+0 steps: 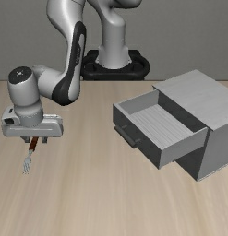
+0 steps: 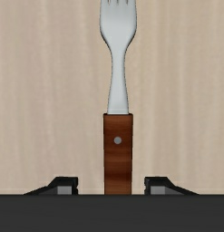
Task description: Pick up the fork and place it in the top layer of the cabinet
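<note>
Straddling the fork's handle, the two fingers point(image 2: 63, 188) stand wide, one on each side, with a strip of bare table showing between each tip and the wood, so neither touches it. The gripper point(image 2: 113, 186) is thus spread and holds nothing. The fork point(image 2: 117, 109) runs straight out from between the fingertips: first a brown wooden handle with a small metal rivet, then a pale grey neck that widens to the tines, which point away from the hand.

In the exterior view the gripper point(image 1: 32, 140) is low over the light wooden table point(image 1: 88, 198), near that view's left, and the fork point(image 1: 29, 163) pokes out just below it, tines forward. Well apart, at that view's right, stands a grey cabinet point(image 1: 203, 115) with its top drawer point(image 1: 152, 129) pulled out towards the middle of the table.
</note>
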Robot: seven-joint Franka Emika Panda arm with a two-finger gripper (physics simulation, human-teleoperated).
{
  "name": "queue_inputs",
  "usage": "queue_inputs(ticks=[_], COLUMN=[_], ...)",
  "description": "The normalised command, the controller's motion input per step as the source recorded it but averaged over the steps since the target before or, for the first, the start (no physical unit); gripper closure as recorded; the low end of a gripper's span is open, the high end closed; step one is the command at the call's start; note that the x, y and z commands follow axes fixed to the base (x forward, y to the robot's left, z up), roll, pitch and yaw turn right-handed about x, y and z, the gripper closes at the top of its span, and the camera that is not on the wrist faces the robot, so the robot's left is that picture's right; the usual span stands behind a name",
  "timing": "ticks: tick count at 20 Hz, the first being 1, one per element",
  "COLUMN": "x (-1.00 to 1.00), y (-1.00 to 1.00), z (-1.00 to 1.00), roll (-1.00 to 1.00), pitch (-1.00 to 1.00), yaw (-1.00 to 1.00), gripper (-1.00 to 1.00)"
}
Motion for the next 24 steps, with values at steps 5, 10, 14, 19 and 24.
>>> queue_inputs(ticks=[5,10,14,19,24], x=[0.00,0.00,0.00,0.00,0.00], y=[0.00,0.00,0.00,0.00,0.80], z=[0.40,1.00,1.00,1.00,0.20], roll=[0.00,0.00,0.00,0.00,0.00], pitch=[0.00,0.00,0.00,0.00,0.00], yaw=[0.00,0.00,0.00,0.00,0.00], gripper=[1.00,1.00,1.00,1.00,1.00])
